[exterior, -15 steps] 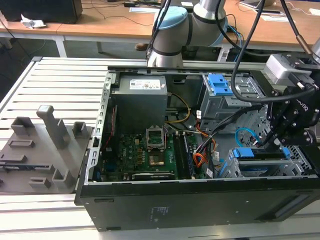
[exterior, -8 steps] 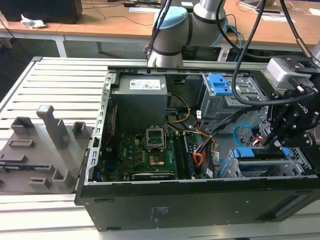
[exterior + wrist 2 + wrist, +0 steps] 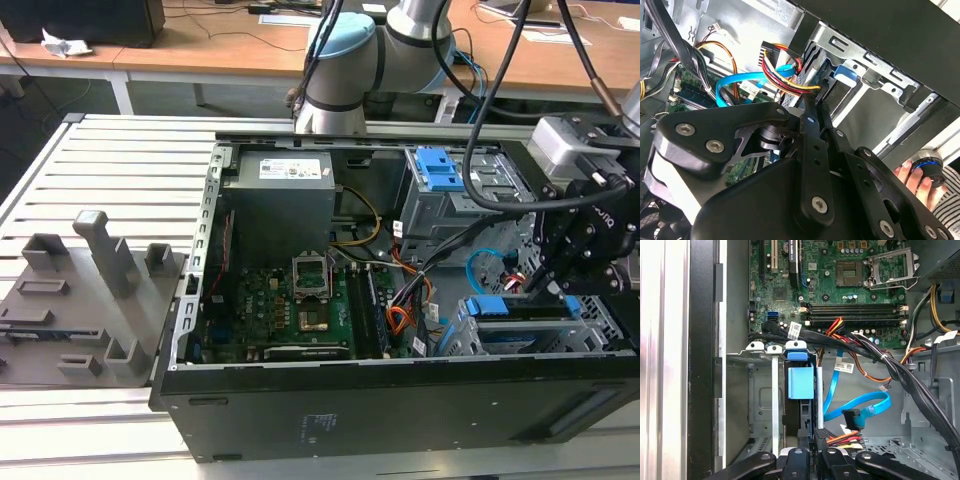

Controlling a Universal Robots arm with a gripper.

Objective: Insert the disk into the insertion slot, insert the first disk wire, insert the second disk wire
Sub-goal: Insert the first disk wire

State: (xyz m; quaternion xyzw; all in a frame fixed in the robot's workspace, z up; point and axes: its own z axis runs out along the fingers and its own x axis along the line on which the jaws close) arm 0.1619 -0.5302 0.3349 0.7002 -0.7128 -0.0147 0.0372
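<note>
a: start at the claw. what is it doing?
b: the black two-fingered gripper (image 3: 815,101) has its fingers (image 3: 807,150) drawn together at the tips. they pinch the end of the first disk wire (image 3: 790,82), a thin bundle of red, orange and black wires that bends away from them.
a: and the disk?
b: just past the fingertips. the disk (image 3: 800,382), a hard drive in a bright blue plastic caddy, sits inside the insertion slot (image 3: 762,405), the low silver perforated metal cage. silver rails hug it on both sides, with little slack.
a: any room to move?
b: on one side of the disk an open bay runs to the black case edge (image 3: 702,365). on the other side the cage floor lies open. there the second disk wire (image 3: 865,405), a thin light blue flat cable, curls in a loop. its dark plug end lies apart from the disk, near the red-orange bundle.
a: farther on?
b: a thick black cable bundle (image 3: 890,365) crosses the cage's far edge, then comes the green motherboard (image 3: 840,285). in the exterior view a taller grey metal cage with a blue latch (image 3: 440,175) stands beyond the gripper. the whole black computer case (image 3: 400,400) rests on a grey ribbed table (image 3: 120,160).
</note>
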